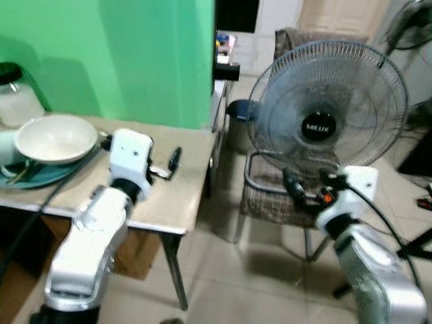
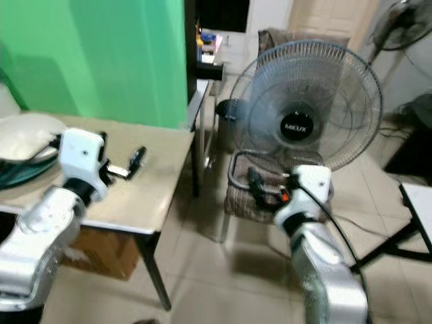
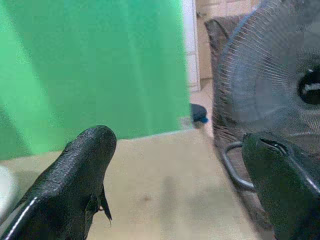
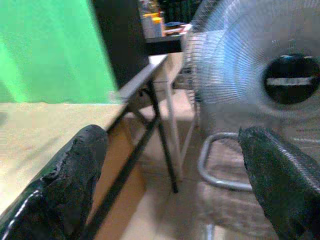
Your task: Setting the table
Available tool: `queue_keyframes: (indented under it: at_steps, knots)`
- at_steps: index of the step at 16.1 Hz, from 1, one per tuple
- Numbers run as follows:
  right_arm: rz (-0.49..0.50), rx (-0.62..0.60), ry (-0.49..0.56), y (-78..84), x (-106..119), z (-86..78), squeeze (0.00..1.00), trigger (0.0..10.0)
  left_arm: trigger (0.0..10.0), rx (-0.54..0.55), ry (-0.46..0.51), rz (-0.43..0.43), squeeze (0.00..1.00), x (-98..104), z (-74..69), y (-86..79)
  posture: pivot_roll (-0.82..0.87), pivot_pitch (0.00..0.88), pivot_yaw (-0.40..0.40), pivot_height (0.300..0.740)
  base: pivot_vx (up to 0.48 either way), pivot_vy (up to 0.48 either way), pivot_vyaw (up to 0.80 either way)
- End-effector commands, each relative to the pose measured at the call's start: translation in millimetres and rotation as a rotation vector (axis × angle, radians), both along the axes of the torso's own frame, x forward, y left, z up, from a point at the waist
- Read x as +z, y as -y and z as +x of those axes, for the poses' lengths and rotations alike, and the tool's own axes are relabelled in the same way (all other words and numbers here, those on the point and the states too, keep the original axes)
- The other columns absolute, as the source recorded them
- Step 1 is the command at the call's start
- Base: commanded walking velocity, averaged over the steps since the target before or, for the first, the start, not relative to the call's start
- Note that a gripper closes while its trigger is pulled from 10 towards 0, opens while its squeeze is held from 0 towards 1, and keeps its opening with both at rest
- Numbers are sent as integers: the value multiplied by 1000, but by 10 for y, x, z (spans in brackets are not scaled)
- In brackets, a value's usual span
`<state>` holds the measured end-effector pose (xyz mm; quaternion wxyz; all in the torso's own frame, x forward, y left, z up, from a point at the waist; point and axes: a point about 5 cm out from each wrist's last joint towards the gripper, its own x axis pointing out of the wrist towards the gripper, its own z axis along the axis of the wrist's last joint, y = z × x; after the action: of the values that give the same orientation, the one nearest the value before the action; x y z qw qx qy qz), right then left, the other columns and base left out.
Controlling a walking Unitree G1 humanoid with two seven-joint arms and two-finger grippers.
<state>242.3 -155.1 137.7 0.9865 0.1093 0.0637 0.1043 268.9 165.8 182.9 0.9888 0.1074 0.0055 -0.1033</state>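
Note:
A white bowl (image 1: 55, 138) rests on a teal plate (image 1: 42, 177) at the left end of the beige table (image 1: 182, 202). A lidded glass jar (image 1: 13, 94) stands behind them. My left gripper (image 1: 170, 164) hovers high over the table's bare right part, well to the right of the bowl. In the left wrist view its fingers (image 3: 80, 175) are spread, so it is open with nothing between them. My right gripper (image 1: 304, 189) is off the table, out in front of the fan. It too is open and empty, its fingers (image 4: 70, 175) wide apart.
A large Milux fan (image 1: 327, 111) stands on a metal-framed chair (image 1: 270, 196) just right of the table. A green screen (image 1: 135, 61) backs the table. A cardboard box (image 1: 138, 253) sits under it. Tiled floor lies between the table and the chair.

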Motion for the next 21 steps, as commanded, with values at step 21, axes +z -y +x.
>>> queue_keyframes:
  at_steps: [21]
  knots:
    - [-147, -26, 8, 6, -30, 82, 0, 10000, 10000, 5, 11, -37, 0, 27, 28, -17, 121, 0, -42, 740, 0, 343, -137]
